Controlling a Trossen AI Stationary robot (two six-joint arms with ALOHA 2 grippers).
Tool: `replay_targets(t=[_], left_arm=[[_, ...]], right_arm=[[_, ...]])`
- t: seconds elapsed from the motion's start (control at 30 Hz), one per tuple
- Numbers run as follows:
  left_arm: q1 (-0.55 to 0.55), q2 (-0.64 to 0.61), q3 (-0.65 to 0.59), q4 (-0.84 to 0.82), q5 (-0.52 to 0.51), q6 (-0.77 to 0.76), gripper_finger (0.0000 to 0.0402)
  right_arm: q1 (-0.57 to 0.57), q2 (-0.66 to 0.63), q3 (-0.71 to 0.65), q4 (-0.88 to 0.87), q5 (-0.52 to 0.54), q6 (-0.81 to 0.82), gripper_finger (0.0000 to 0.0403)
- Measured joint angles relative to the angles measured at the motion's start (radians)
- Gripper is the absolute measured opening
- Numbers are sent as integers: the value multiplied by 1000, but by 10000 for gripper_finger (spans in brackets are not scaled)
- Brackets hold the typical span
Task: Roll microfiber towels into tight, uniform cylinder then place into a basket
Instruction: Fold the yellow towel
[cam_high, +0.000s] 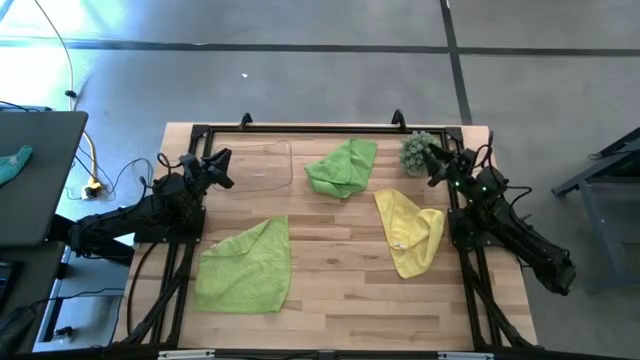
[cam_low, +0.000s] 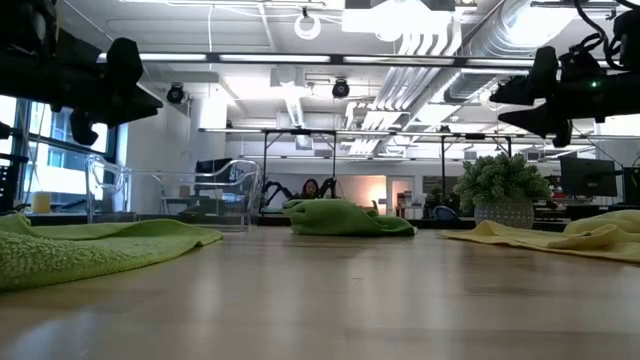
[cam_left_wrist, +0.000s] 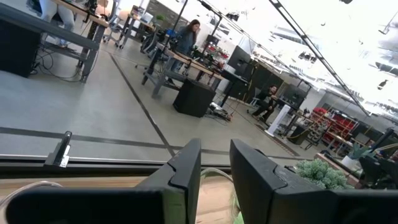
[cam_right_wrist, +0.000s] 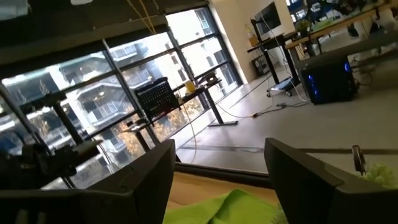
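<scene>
the soft, limp lime green microfiber towel (cam_high: 245, 266) at 7 o'clock folds easily: pinch one edge; left gripper (cam_high: 222, 168) narrowly parted and right gripper (cam_high: 434, 165) spread wide hold nothing.

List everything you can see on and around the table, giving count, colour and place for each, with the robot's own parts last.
Microfiber towels: three; lime green flat at front left, lime green crumpled at back centre, yellow at right.
Basket: one, clear, back left.
Ball plant: one, green, back right corner.
Table: one, light wood.
Teal cloth: one, on the side desk at left.
Left gripper: dark, raised, narrowly open, empty.
Right gripper: dark, raised, open, empty.
</scene>
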Motion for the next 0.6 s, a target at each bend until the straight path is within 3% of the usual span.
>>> replay_targets(t=[0.33, 0.6], left_arm=[[0, 0, 0, 0, 0, 0, 75], [0, 0, 0, 0, 0, 0, 75]], right_arm=[[3, 0, 0, -58, -53, -185, 240], [3, 0, 0, 150, -111, -234, 240]])
